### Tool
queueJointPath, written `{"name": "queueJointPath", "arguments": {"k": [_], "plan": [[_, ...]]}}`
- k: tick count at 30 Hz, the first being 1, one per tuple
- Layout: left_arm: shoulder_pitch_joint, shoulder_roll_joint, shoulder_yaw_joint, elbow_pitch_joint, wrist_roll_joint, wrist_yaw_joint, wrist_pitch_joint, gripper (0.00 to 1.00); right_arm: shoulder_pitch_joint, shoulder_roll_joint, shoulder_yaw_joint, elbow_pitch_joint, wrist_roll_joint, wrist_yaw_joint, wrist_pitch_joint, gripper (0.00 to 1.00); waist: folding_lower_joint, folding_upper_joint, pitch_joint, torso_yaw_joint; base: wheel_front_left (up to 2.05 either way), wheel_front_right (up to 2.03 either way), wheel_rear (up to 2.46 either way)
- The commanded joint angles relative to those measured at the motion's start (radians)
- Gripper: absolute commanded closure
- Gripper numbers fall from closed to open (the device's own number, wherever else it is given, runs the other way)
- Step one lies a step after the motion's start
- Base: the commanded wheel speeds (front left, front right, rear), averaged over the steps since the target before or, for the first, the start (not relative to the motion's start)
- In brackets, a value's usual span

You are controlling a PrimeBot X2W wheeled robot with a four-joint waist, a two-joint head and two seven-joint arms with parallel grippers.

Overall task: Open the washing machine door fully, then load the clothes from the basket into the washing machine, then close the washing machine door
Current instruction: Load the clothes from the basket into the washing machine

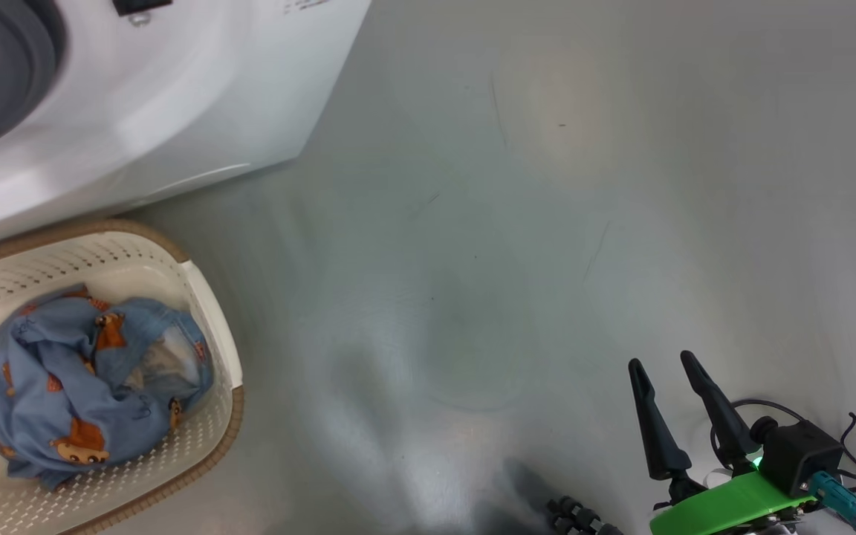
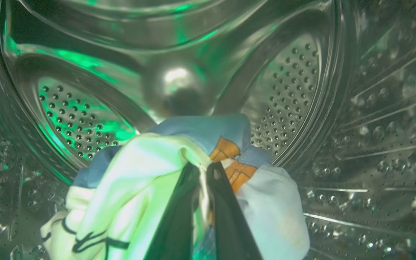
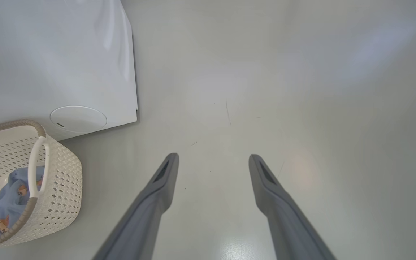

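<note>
I see clothes (image 2: 132, 180) of soft, creased cloth against the drum (image 2: 287, 90), shiny perforated steel; the basket (image 1: 212, 327) is matt perforated plastic, the washing machine (image 1: 175, 89) glossy white, the floor (image 1: 547, 223) smooth, faintly reflective.

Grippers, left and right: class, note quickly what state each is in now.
Left gripper: closed on the clothes, inside the drum.
Right gripper: open, holding nothing, over the floor.

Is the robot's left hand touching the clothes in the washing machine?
Touching. The left wrist view shows the left gripper pinched shut on the clothes inside the drum.
</note>
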Motion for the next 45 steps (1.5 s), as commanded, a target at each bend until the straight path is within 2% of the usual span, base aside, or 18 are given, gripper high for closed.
{"name": "queueJointPath", "arguments": {"k": [1,13,25,26,27,28,29,30,36,40,45], "plan": [[0.004,0.038,0.005,-0.019,0.012,0.001,-0.005,1.0,-0.007,-0.018,0.017,-0.015,0.009,0.001,-0.005,0.0,0.0,0.0,0.002,0.004,0.0,0.0,0.0],[0.012,0.027,0.017,-0.102,0.027,-0.001,-0.005,1.0,-0.015,-0.016,0.027,-0.011,0.009,0.001,-0.005,0.0,0.0,0.0,-0.004,-0.003,0.0,0.0,0.0],[-0.004,0.047,-0.008,0.132,0.065,0.019,-0.005,1.0,-0.004,-0.014,0.028,-0.001,0.01,0.001,-0.005,0.0,0.0,0.0,-0.029,-0.004,0.0,0.0,0.0],[-0.01,0.046,-0.011,0.151,0.066,0.021,-0.005,0.89,-0.004,-0.014,0.029,-0.001,0.009,0.001,-0.005,0.0,0.0,0.0,-0.033,-0.004,0.0,0.0,0.0],[-0.01,0.046,-0.011,0.151,0.066,0.021,-0.005,0.89,-0.004,-0.014,0.029,-0.001,0.009,0.001,-0.005,0.0,0.0,0.0,-0.033,-0.004,0.0,0.0,0.0],[-0.015,0.047,-0.015,0.176,0.07,0.025,-0.005,0.65,-0.003,-0.014,0.03,0.001,0.009,0.001,-0.005,0.0,0.0,0.0,-0.038,-0.003,0.0,0.0,0.0],[-0.019,0.049,-0.02,0.204,0.073,0.027,-0.005,0.2,-0.002,-0.014,0.031,0.002,0.009,0.001,-0.005,0.0,0.0,0.0,-0.044,-0.003,0.0,0.0,0.0],[-0.025,0.049,-0.024,0.227,0.075,0.03,-0.005,0.0,-0.001,-0.014,0.032,0.003,0.009,0.001,-0.005,0.0,0.0,0.0,-0.05,-0.004,0.0,0.0,0.0],[-0.064,0.045,-0.049,0.378,0.095,0.071,-0.001,0.0,0.007,-0.015,0.033,0.008,0.007,0.001,-0.005,0.0,0.0,0.0,-0.083,0.0,0.0,0.0,0.0],[-0.083,0.03,-0.06,0.469,0.1,0.111,0.016,0.0,0.01,-0.015,0.032,0.013,0.01,0.001,-0.005,0.0,0.0,0.0,-0.111,0.013,0.0,0.0,0.0],[-0.077,0.001,-0.067,0.539,0.095,0.14,0.01,0.0,0.007,-0.019,0.041,0.019,0.012,0.001,-0.005,0.0,0.0,0.0,-0.155,0.034,0.0,0.0,0.0]]}}
